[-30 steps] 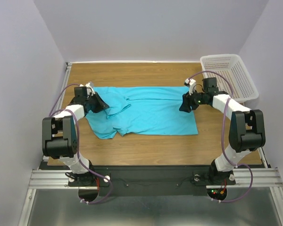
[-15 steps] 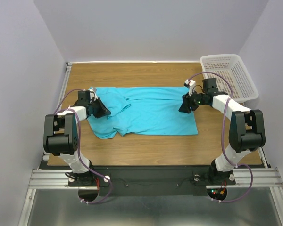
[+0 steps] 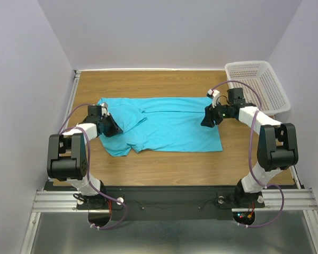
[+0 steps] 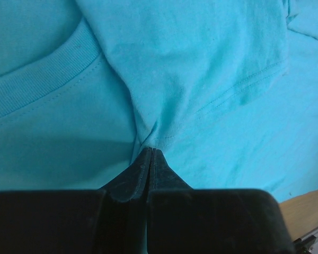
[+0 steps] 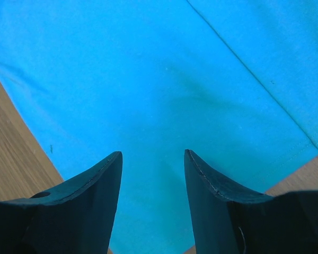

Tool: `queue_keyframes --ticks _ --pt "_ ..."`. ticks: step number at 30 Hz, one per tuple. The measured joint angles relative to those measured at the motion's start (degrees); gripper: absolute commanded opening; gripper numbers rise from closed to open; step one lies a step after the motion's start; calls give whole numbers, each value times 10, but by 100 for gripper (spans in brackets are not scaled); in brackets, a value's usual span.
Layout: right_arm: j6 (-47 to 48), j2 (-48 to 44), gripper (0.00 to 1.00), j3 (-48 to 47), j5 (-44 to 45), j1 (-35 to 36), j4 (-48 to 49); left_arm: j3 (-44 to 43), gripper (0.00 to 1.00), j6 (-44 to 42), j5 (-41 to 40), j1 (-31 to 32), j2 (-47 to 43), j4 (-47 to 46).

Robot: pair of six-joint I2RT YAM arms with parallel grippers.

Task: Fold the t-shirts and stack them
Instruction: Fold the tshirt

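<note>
One turquoise t-shirt lies spread across the wooden table, collar end to the left, with a rumpled fold and sleeve along its left side. My left gripper rests low on that left part, beside the ribbed collar. Its jaws are shut, and the tips of the left gripper touch the t-shirt by a fold, with no fabric pinched between them. My right gripper sits over the shirt's right end. In its wrist view the right gripper is open just above flat t-shirt cloth, holding nothing.
A white perforated basket stands at the table's far right corner, just behind the right arm. Bare wood shows on either side of the shirt's edge below the right gripper. Walls close in on the table on three sides.
The left gripper moved from the shirt's far left corner toward the near side and now touches the cloth. That corner now lies uncovered. The right arm stayed still.
</note>
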State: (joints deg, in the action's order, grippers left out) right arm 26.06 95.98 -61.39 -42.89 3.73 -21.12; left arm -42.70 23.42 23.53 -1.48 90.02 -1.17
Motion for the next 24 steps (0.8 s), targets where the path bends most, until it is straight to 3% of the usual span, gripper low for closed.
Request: queue_keyframes --ticks 7,10,11,14,19,24 --pt "8 -13 57 0 11 0 -1 0 28 0 -5 0 -39 19" --pt "24 -32 59 3 24 0 -5 -1 42 -5 -17 -2 -110 35" --pt "34 -42 60 7 29 0 -6 -1 52 -8 -21 -4 -140 38" --pt "67 -75 62 27 33 0 -12 0 68 -9 -30 -21 -215 38" --pt "167 -144 64 78 31 0 -49 52 73 18 -32 -114 -351 14" --pt "314 -174 64 110 20 0 -141 97 69 56 -9 -155 -355 34"
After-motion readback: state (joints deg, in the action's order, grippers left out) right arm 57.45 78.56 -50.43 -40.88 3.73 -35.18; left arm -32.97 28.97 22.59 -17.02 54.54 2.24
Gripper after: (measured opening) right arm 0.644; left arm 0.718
